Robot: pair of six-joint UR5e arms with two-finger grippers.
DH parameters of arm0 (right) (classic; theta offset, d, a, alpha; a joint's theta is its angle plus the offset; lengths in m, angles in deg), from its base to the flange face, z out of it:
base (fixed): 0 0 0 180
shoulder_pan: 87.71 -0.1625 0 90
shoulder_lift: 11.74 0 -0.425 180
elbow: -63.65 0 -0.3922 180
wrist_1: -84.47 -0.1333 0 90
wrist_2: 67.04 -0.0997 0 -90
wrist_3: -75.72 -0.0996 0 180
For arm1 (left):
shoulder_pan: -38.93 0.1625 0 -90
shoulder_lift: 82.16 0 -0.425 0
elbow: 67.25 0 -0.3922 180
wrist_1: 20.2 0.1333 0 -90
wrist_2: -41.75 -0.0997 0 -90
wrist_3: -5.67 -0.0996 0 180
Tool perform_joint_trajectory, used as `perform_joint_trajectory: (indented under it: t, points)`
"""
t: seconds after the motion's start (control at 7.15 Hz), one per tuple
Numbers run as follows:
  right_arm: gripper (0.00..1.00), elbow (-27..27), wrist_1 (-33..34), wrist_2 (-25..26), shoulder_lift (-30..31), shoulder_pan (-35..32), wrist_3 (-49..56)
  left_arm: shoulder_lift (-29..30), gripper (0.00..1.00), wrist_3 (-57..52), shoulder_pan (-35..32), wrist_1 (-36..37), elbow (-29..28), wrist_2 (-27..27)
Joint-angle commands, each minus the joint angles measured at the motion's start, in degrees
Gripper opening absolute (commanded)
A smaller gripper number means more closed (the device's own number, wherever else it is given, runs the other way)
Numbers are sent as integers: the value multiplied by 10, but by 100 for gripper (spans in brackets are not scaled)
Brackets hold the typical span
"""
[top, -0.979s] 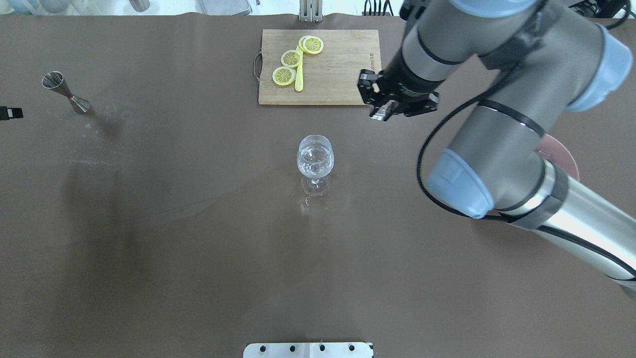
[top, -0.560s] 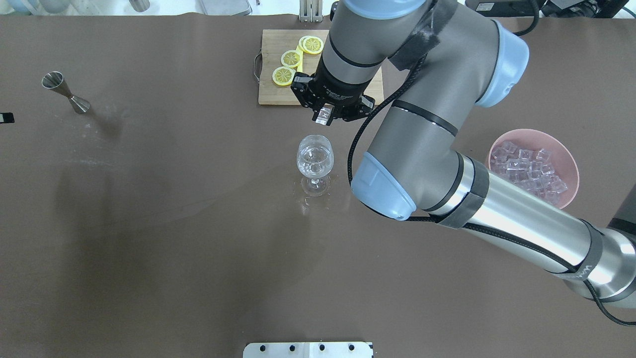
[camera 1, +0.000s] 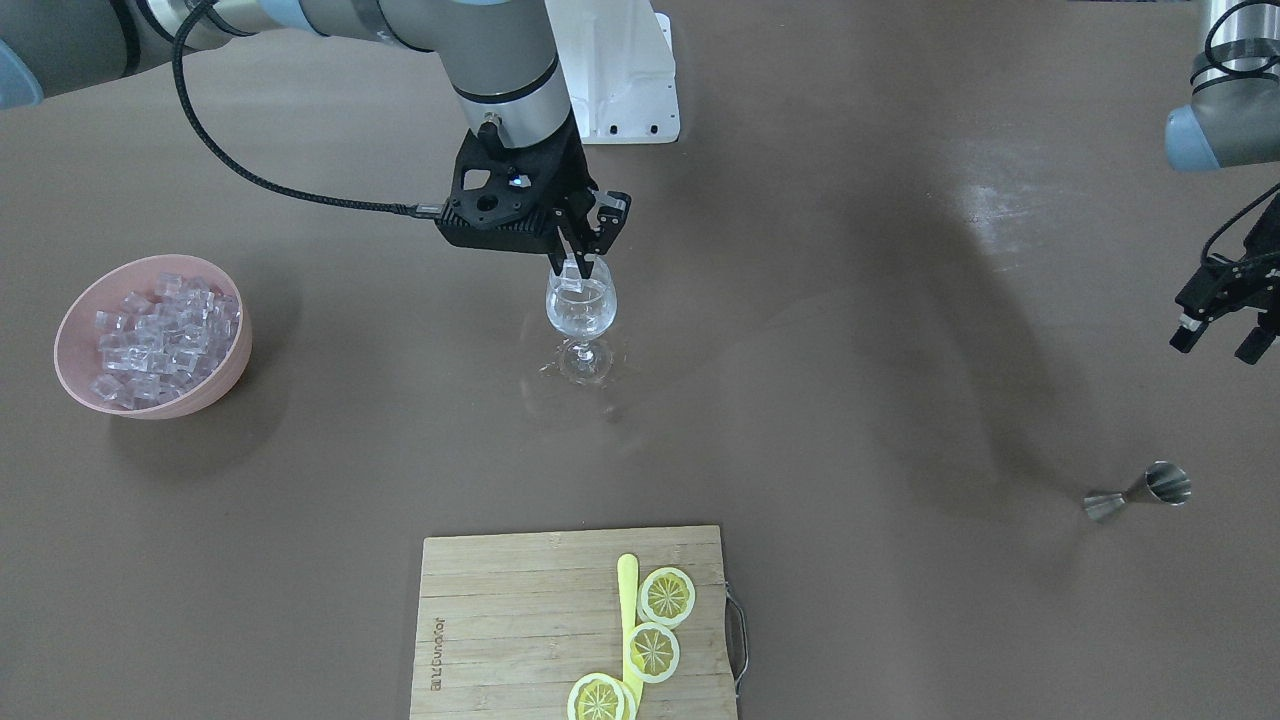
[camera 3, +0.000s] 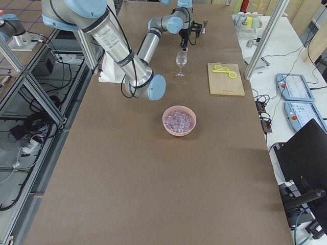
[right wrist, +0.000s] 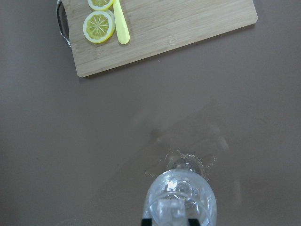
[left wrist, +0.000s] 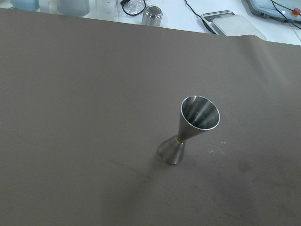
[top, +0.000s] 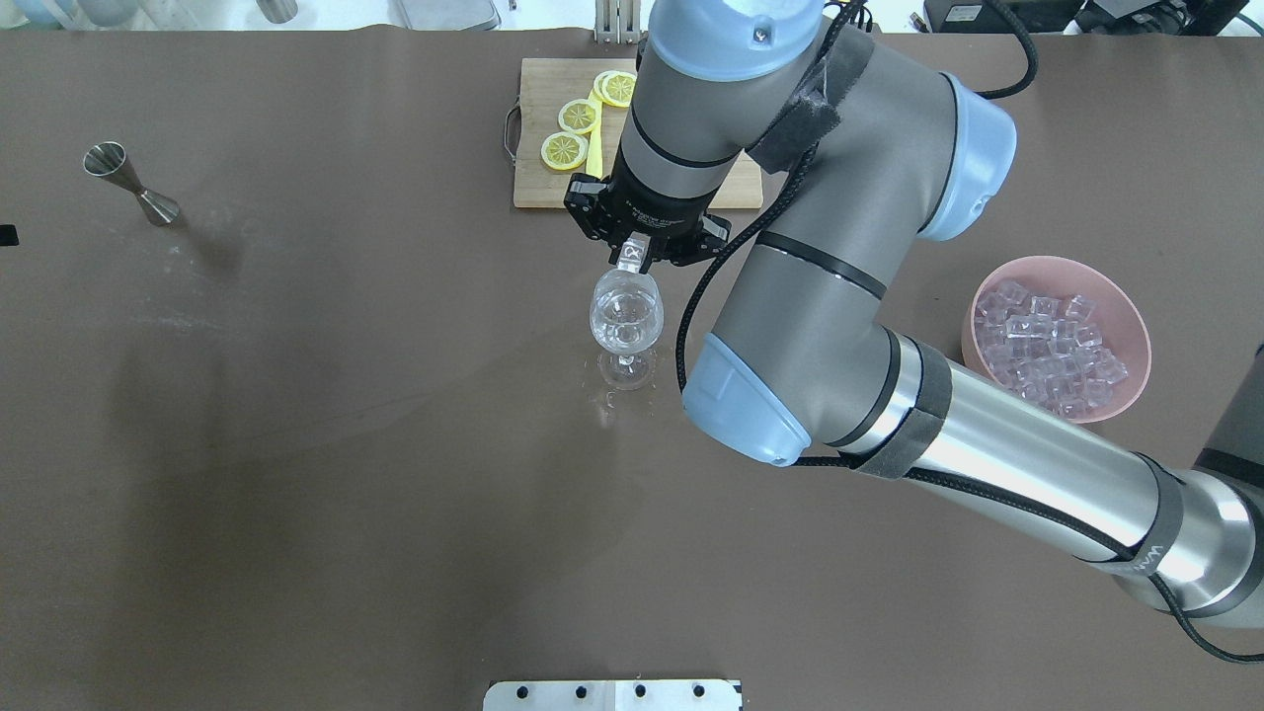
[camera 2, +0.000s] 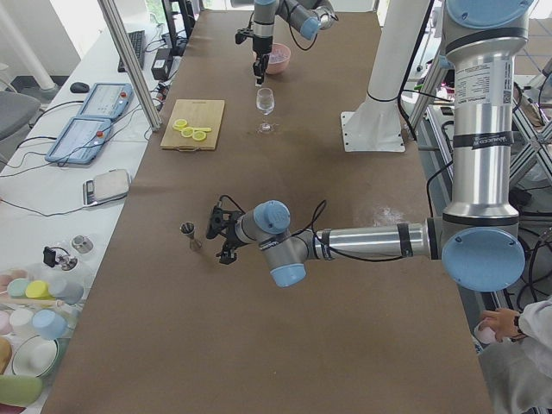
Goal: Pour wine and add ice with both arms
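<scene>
My right gripper (top: 632, 259) is shut on one clear ice cube (camera 1: 572, 272), just above the rim of the wine glass (top: 625, 316). The glass stands mid-table with a little clear wine (camera 1: 580, 318) in its bowl. The right wrist view looks straight down on the cube (right wrist: 171, 213) over the glass (right wrist: 202, 197). More ice (top: 1052, 341) fills a pink bowl (top: 1134, 314) at the right. My left gripper (camera 1: 1218, 345) hangs open and empty, a short way from the steel jigger (camera 1: 1140, 492), which stands upright and looks empty in the left wrist view (left wrist: 190, 132).
A wooden cutting board (top: 538, 188) with lemon slices (top: 565, 150) and a yellow knife lies behind the glass, partly under my right arm. Wet splashes (top: 607, 400) ring the glass foot. The white base block (camera 1: 620, 80) sits at my side of the table.
My right arm swung left from beside the cutting board to over the glass, carrying the cube and lowering toward the rim. The ice bowl came into view. The left gripper slid further out of frame.
</scene>
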Motion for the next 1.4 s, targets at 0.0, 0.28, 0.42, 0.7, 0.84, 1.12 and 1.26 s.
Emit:
perform_joint_trajectory:
  t: [0.0,0.28,0.42,0.7,0.84,1.12,1.26]
  points:
    - [100,4,1,7,5,6,6,0,99,0,0,1,4,0]
    - [100,90,9,-3,70,-17,19,6,99,0,-20,25,3,36]
    - [100,141,9,-10,142,-55,96,22,99,-7,-49,87,13,58]
    - [100,145,9,-59,228,-153,287,42,99,-89,-92,250,70,94]
    - [100,142,7,-88,261,-202,397,49,99,-128,-117,378,125,113]
    - [100,113,6,-103,310,-288,564,68,99,-223,-141,591,203,113]
    - [100,95,9,-116,324,-330,618,64,99,-258,-142,600,207,118]
